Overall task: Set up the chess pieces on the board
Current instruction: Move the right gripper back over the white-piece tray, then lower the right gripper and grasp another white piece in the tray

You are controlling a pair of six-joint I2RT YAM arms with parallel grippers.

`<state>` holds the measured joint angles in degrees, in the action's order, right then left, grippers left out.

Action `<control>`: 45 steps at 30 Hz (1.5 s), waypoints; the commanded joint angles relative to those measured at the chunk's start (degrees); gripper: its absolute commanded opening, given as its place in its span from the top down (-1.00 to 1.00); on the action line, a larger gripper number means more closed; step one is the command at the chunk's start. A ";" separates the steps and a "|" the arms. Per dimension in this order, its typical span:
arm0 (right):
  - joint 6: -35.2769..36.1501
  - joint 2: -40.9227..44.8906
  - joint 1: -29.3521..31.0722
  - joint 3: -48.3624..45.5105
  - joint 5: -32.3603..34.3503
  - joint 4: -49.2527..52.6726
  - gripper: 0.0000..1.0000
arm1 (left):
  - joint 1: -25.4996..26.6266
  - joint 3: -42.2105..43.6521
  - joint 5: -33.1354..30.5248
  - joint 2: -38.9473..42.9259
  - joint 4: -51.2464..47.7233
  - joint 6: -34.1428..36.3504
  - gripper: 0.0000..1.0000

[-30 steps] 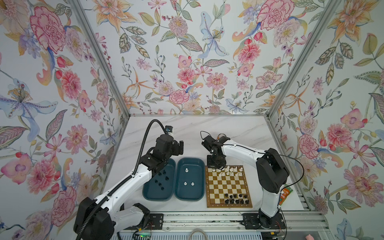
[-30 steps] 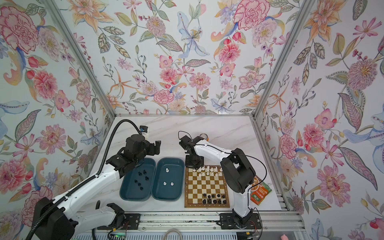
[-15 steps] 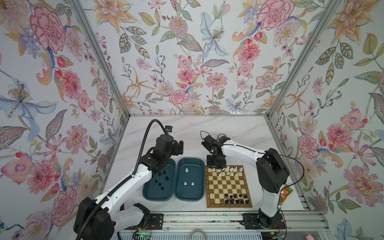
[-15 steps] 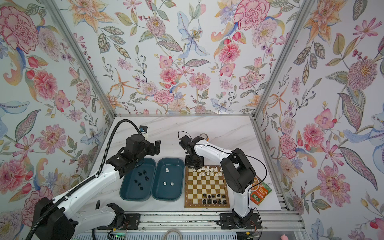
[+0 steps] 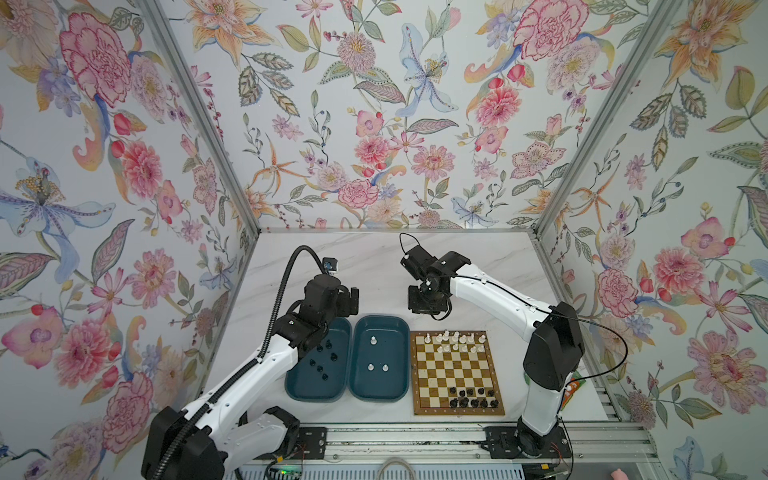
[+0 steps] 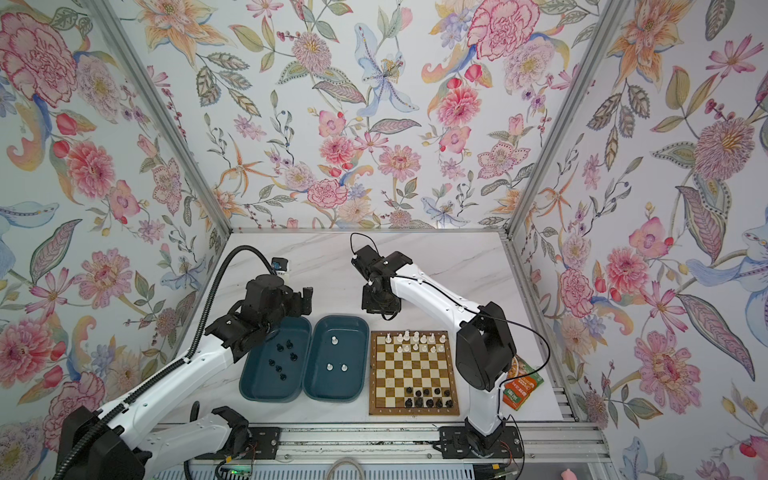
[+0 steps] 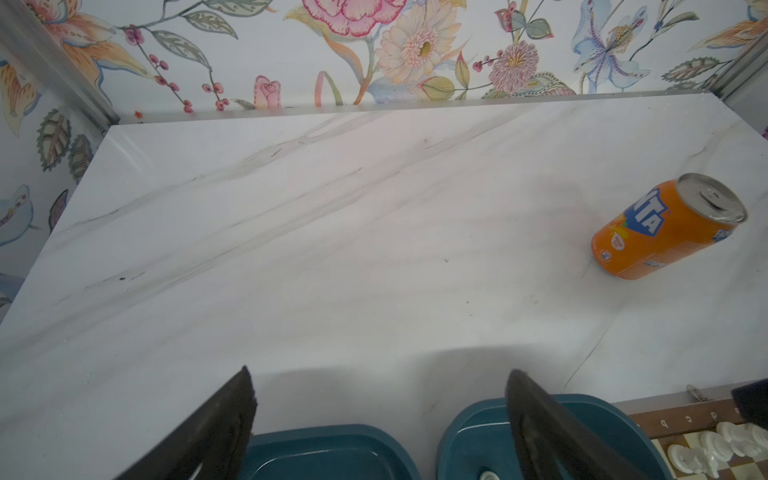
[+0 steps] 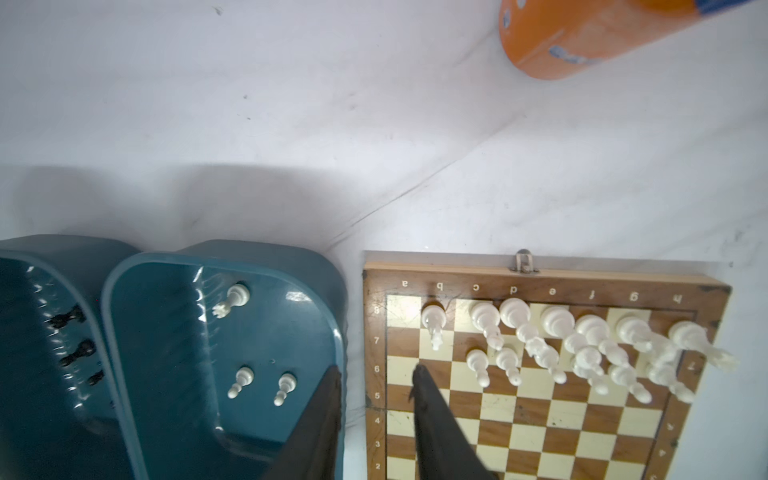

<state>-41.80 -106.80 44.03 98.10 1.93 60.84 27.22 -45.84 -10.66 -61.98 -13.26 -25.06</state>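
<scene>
While teal trays [image 5: 376, 388] sit beside the board [image 5: 457, 411], an orange can [image 7: 665, 228] lies beyond

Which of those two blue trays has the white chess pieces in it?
The tray right beside the board: three white pieces sit in it. The other tray, farther from the board, shows only black pieces.

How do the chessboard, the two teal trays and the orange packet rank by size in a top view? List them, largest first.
1. chessboard
2. teal tray with black pieces and teal tray with white pieces: alike, no ranking
3. orange packet, smallest, though the right arm hides part of it
</scene>
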 commanded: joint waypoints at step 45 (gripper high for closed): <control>0.76 -28.38 11.96 22.99 -6.21 5.28 0.30 | -13.34 6.38 7.98 16.91 -11.89 2.16 -0.92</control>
<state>-40.93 -133.03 55.51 119.59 -3.68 66.19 14.50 -37.60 -1.89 -44.73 -24.14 -24.29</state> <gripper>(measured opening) 0.352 0.961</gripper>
